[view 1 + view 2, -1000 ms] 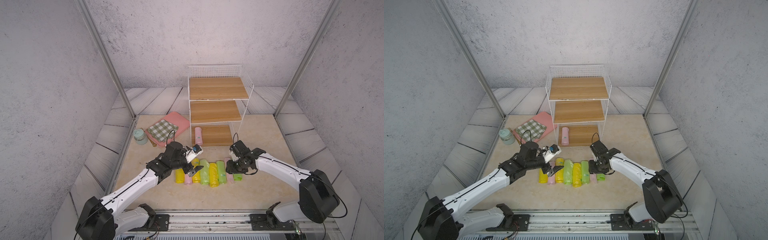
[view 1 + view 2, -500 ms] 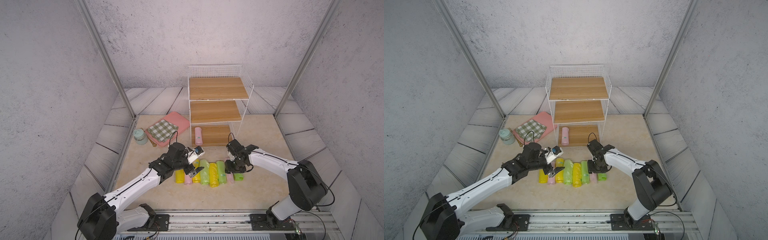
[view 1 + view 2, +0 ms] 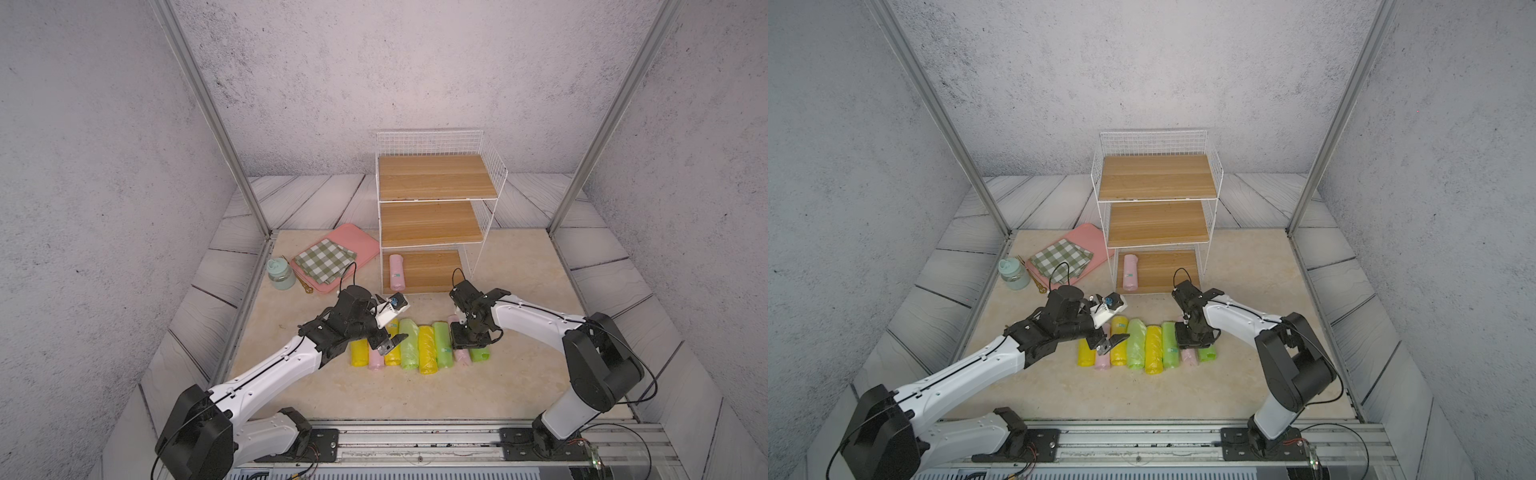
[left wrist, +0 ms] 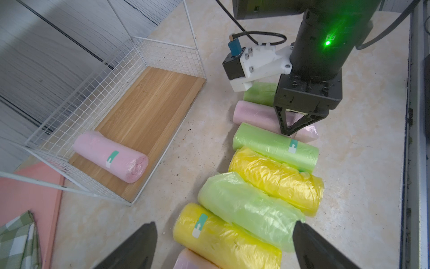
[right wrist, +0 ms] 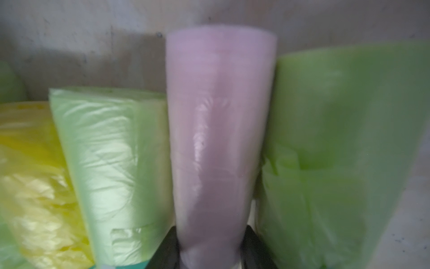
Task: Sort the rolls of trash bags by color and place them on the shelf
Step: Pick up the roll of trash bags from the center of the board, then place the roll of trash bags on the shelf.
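Top views both show a first roll [image 3: 396,272], pink, lying on the shelf's [image 3: 436,183] bottom board. Eight rolls [image 3: 426,349] wait in a row on the table [image 3: 519,374] before it. My right claw [image 3: 465,345] is closing on a pink roll [image 5: 216,139] between two green ones [image 5: 111,151] near the row's end, having dropped onto it within the last second. My left claw [image 3: 390,343] hangs wide open over the opposite end.

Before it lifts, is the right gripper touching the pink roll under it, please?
Touching: the right wrist view shows the right gripper with fingers flush against both sides of the pink roll.
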Robot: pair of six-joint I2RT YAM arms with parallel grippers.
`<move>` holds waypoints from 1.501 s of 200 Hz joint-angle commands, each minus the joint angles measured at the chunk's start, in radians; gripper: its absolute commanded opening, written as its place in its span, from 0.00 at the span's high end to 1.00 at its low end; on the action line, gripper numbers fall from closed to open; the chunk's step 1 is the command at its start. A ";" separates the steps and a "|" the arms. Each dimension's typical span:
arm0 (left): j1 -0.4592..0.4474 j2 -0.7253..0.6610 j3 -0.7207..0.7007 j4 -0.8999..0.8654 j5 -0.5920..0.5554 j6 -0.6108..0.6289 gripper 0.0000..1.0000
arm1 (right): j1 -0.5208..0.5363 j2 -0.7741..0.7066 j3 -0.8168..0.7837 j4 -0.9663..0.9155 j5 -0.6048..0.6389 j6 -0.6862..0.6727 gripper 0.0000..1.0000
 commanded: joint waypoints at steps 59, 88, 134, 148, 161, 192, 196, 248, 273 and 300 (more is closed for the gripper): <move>-0.009 0.014 -0.005 0.030 -0.001 -0.020 0.03 | 0.005 -0.154 -0.064 0.066 0.027 0.012 0.77; -0.008 0.021 0.041 0.012 -0.010 -0.030 0.03 | 0.004 -0.208 -0.084 0.097 0.034 0.009 0.86; -0.006 0.020 0.077 0.035 -0.033 -0.101 0.03 | 0.004 -0.274 -0.082 0.118 0.049 0.002 1.00; -0.006 0.013 0.078 0.041 -0.032 -0.107 0.03 | 0.003 -0.288 -0.083 0.144 0.039 -0.004 1.00; -0.006 0.004 0.073 0.052 -0.052 -0.106 0.03 | 0.004 -0.299 -0.085 0.175 0.028 -0.005 1.00; 0.001 -0.021 0.080 0.060 -0.090 -0.112 0.03 | 0.004 -0.313 -0.069 0.220 0.003 0.002 1.00; 0.005 -0.025 0.084 0.058 -0.089 -0.114 0.03 | 0.002 -0.312 -0.064 0.224 -0.002 0.002 1.00; 0.072 -0.031 0.158 -0.006 -0.046 -0.162 0.03 | -0.006 -0.260 -0.047 0.385 -0.137 0.038 1.00; 0.083 -0.041 0.157 0.002 -0.077 -0.176 0.03 | -0.013 -0.208 -0.028 0.464 -0.199 0.076 1.00; 0.109 -0.034 0.173 -0.007 -0.087 -0.211 0.03 | -0.022 -0.155 -0.014 0.567 -0.233 0.122 1.00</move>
